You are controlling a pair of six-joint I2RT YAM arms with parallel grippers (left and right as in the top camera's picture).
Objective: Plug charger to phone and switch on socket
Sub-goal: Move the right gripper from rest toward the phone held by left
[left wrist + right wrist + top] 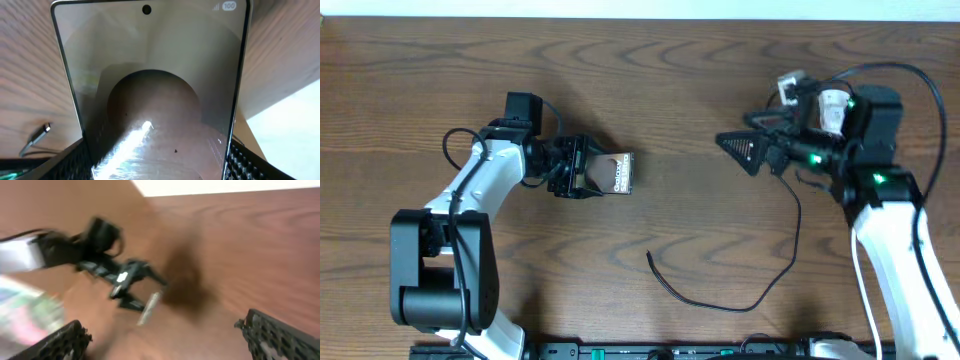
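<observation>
The phone (pixel 618 172) is clamped in the left gripper (pixel 583 170), the right gripper (pixel 733 149) is held open, and the charger (pixel 799 230) is seen lying loose.

Left arm (pixel 480 185): white shell links, black joint housings, bulky black base block, thin black cable looped beside the elbow.
Right arm (pixel 885 230): same white links and black joints, green indicator lights, black cables arching over the wrist.
Right gripper (pixel 170 340): black fingers (pixel 280 335), mesh-textured faces.
</observation>
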